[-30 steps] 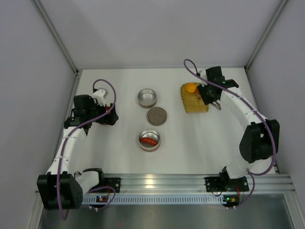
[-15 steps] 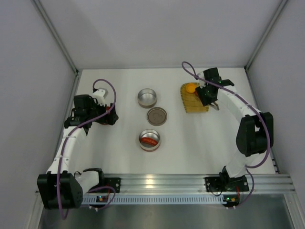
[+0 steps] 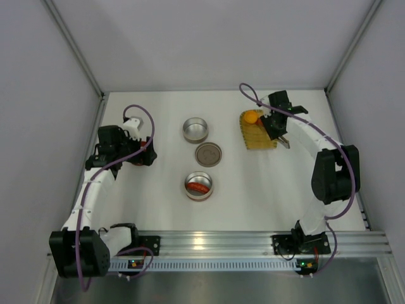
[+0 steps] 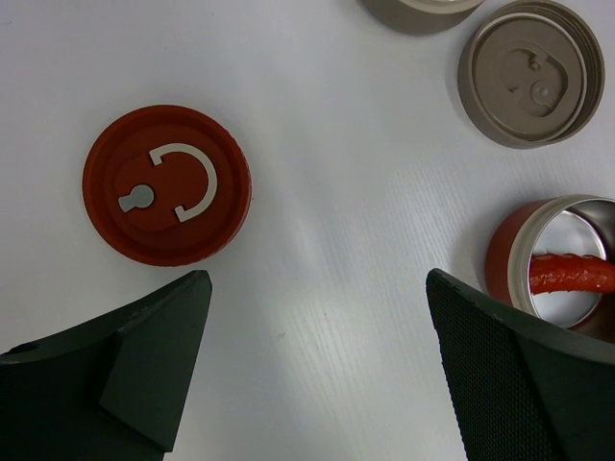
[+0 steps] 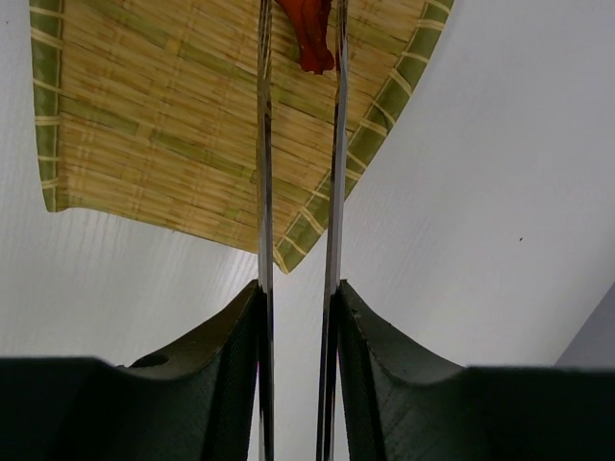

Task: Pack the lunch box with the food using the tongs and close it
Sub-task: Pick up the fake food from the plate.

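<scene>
My right gripper [image 5: 298, 288] is shut on the silver tongs [image 5: 263, 144], pressing their two arms close together. The arms reach over the woven yellow tray [image 5: 144, 115], and a glossy red sausage piece [image 5: 309, 34] sits between them at the top edge of the right wrist view. In the top view the round orange piece [image 3: 252, 116] lies on the tray's far end, just left of the right gripper [image 3: 275, 126]. Another red sausage [image 3: 199, 188] lies inside the near round tin of the lunch box [image 3: 190, 192]. My left gripper [image 4: 317, 279] hangs open over bare table.
An empty silver tin [image 3: 195, 130] and a grey lid [image 3: 208, 154] stand mid-table. A red lid with a ring pull [image 4: 166, 184] lies by the left fingers. White walls close in the table at the left, right and back.
The right gripper has squeezed the tongs narrower and moved slightly lower over the tray. The left arm has not moved.
</scene>
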Controlling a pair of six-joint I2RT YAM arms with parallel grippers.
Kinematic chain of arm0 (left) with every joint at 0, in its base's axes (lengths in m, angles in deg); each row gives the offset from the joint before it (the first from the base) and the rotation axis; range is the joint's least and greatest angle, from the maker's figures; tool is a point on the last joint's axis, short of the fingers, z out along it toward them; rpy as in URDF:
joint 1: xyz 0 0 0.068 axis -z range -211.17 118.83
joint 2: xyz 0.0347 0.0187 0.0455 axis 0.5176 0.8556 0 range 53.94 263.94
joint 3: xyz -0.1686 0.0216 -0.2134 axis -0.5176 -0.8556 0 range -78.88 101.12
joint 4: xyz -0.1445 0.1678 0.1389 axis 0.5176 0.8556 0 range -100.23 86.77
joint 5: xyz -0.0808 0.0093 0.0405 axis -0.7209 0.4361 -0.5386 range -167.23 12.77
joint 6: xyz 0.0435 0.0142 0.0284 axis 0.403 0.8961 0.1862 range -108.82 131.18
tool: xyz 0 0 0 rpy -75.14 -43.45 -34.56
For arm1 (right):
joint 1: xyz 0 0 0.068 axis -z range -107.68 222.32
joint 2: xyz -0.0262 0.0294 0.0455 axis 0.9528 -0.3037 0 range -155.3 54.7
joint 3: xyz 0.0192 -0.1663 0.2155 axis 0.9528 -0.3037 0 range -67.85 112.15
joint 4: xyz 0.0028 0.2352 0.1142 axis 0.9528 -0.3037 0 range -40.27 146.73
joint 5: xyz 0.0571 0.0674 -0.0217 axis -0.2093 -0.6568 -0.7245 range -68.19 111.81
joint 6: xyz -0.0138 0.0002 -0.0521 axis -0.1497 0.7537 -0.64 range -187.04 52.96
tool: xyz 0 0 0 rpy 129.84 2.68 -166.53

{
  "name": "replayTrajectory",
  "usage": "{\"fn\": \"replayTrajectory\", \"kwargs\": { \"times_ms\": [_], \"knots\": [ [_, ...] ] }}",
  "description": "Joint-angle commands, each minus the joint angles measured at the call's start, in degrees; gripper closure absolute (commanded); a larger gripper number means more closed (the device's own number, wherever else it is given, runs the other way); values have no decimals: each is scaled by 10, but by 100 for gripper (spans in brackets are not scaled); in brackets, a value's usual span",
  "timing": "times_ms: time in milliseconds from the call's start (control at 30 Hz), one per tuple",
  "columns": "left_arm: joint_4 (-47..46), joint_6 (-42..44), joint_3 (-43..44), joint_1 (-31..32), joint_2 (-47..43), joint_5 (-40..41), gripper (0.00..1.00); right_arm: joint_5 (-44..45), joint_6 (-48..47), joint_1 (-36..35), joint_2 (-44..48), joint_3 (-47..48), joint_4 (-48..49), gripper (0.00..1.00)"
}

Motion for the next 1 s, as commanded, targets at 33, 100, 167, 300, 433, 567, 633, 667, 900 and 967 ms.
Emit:
{"fn": "replayTrajectory", "kwargs": {
  "times_ms": [33, 100, 167, 300, 433, 567, 633, 667, 900, 967],
  "knots": [
    [-22, 6, 5, -3, 2, 0, 2, -4, -7, 10, 8, 27, 28, 73],
    [-21, 6, 5, -3, 0, 0, 2, -10, -5, 14, 21, 25, 19, 76],
    [-19, 8, 4, -2, -4, 0, 2, -16, -5, 16, 37, 24, 10, 81],
    [-15, 8, 7, -2, -6, 1, 2, -35, -7, 27, 69, 27, -18, 89],
    [-8, 8, 11, -2, -7, -6, 1, -68, -17, 32, 99, 29, -38, 93],
    [-5, 8, 14, -3, -7, -7, 2, -102, -30, 32, 124, 26, -52, 98],
    [-1, 9, 18, -3, -8, -6, 2, -139, -41, 32, 135, 28, -64, 99],
    [0, 10, 19, -2, -9, -5, 2, -158, -47, 32, 140, 30, -77, 99],
    [11, 15, 21, -2, -13, -12, 1, -305, -76, 10, 185, 50, -150, 100],
    [11, 13, 21, -2, -11, -16, 2, -334, -77, -10, 200, 51, -161, 100]
  ]
}}
